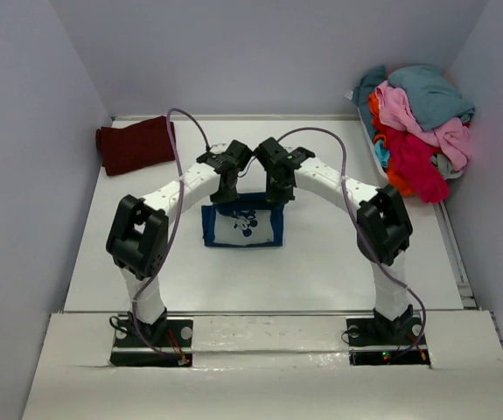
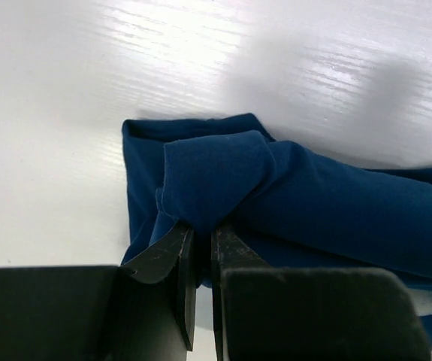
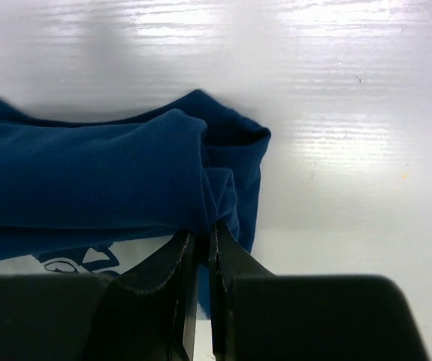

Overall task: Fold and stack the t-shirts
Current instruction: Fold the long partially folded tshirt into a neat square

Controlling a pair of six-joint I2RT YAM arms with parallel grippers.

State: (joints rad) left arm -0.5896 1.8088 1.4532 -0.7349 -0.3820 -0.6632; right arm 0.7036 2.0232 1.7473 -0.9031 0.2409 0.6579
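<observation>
- The navy shirt (image 1: 244,223) lies mid-fold in the middle of the table (image 1: 338,262); the left gripper (image 2: 199,238) and right gripper (image 3: 199,239) each pinch a bunched corner of it.
- A maroon shirt (image 1: 136,144) sits folded at the far left corner.
- The pile (image 1: 417,122) at the far right corner looks unfolded, so most of the work seems left.

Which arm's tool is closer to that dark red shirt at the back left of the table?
Left. The left tool pinches the blue shirt mid-table, right of the dark red shirt; the right tool grips farther right.
</observation>
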